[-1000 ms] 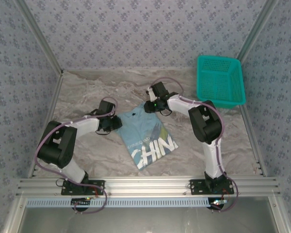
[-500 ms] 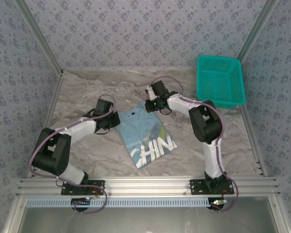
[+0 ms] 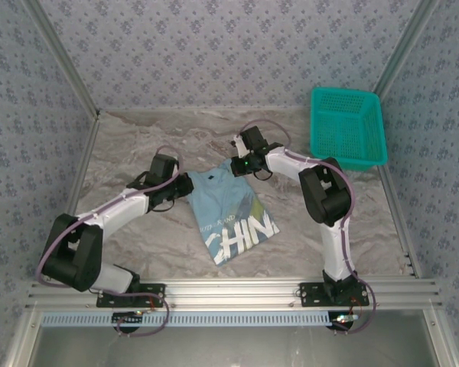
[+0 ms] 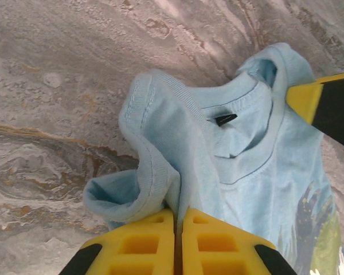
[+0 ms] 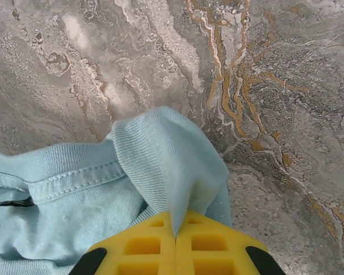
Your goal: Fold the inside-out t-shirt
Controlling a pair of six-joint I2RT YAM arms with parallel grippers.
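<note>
Left gripper (image 3: 186, 186) I record at one shoulder corner of the inside-out t-shirt (image 3: 229, 210), on the left of the overhead view. Its wrist camera shows the yellow fingers (image 4: 140, 243) pressed together on a raised fold of the light-blue cloth. I note the shirt lying on the marble table (image 3: 130, 145) between the two arms, collar toward the far side and whitish print (image 3: 241, 233) toward the near edge. A small dark neck tag (image 4: 225, 119) sits inside the collar. At the opposite shoulder I find the right gripper (image 3: 237, 170), likewise clamped on a pinch of cloth. Well apart, at the far right corner, stands a teal mesh basket (image 3: 315, 126).
</note>
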